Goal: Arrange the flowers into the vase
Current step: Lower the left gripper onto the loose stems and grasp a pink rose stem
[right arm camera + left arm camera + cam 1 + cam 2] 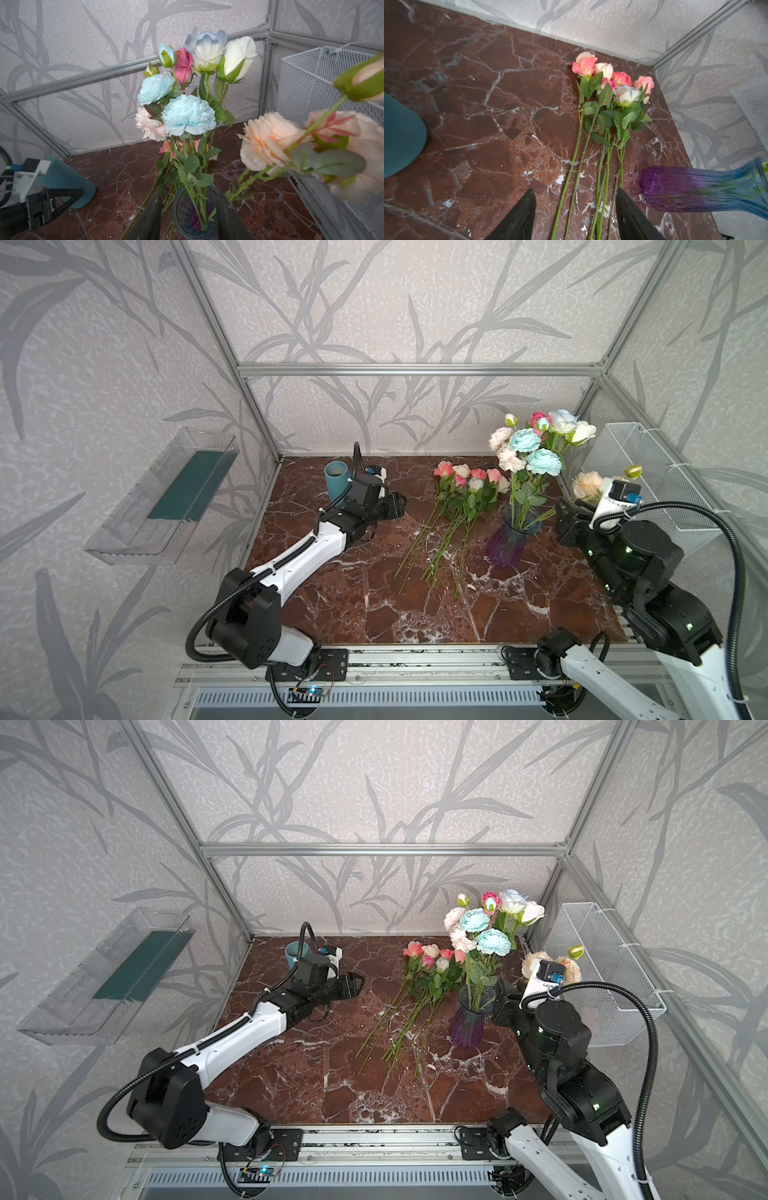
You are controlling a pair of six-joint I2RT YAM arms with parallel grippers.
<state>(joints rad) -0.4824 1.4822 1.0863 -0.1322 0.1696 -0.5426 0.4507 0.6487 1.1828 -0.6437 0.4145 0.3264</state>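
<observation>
Currently the flowers are in three lots.

Loose roses (457, 510): six or so in pink, coral, cream and one white-blue, with green leaves and long thin green stems. They lie flat on the tabletop (353, 593), just left of the vase (509, 545). Long axes are near parallel and slightly fanned, blooms toward the back wall, cut ends toward the front edge.

The vase is ribbed glass, purple at the base and blue at the neck, upright.

Vase bunch (536, 448): two pale blue peony heads, pale pink ones, pink, white and white-blue roses, small buds. Stems are roughly vertical, blooms up.

Peach spray (268, 139): full peach blooms plus a green-sheathed bud. Its stem is tilted, rising from beside the vase rim toward the wire basket (648, 472). The lower end is hidden, so I can't tell if it's in the vase.

Left gripper (401, 506): in the air left of the loose roses, near the teal cup (334, 481). Jaws apart, nothing between them.

Right gripper (189, 194): just beside the vase on its right. Jaws apart, clamped on nothing.
</observation>
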